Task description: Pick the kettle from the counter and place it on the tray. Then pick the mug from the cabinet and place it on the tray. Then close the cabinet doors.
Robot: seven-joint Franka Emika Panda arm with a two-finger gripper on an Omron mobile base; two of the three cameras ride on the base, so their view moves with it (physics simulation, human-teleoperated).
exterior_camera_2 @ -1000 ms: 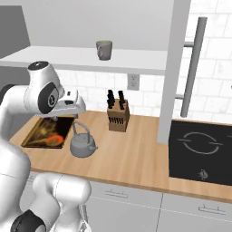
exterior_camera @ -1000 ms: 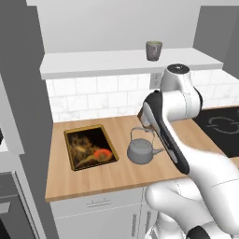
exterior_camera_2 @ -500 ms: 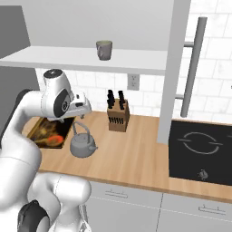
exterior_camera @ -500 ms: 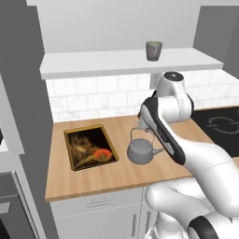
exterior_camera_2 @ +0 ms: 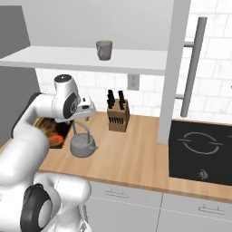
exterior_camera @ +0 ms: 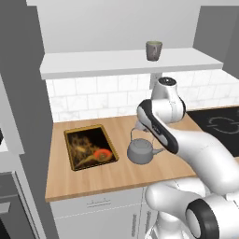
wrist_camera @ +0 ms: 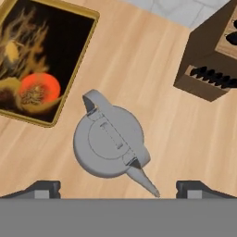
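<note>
Kettle (wrist_camera: 110, 142) first: you are in the approach for the first pick, judging by the kettle on the counter (exterior_camera: 116, 175) and nothing on the tray (exterior_camera: 88, 146).

- Gripper (wrist_camera: 118, 189) hangs directly above the kettle, looking straight down. Both fingertips (wrist_camera: 42, 189) show at the bottom corners of the hand view, wide apart, nothing between them. Pincer is spread and not touching anything.
- Target the thin arched handle. In the hand view it runs diagonally over the lid, from the upper-left hinge toward the spout base. Roll the wrist so your fingers close across that wire, not along it, or they will pinch air beside it.
- Centre over the top of the arch before descending; at present the kettle sits slightly left of the midline between the tips.
- Come down slowly. The lid sits just beneath the arch, so stop short of it.
- Expect the body to swing under a wire grip; lift straight up before travelling.
- Knife block (exterior_camera_2: 118, 116) stands nearby on the far side from the tray; the route to the tray leads away from it.

Look of the kettle: squat, rounded, grey matte metal, flat round lid, short tapering spout pointing away from the tray. It stands upright on the light wood just beside the tray's gold-brown rim, apart from it.

Mug (exterior_camera: 154, 50) waits on the cabinet shelf (exterior_camera: 121, 62) above, untouched.
</note>
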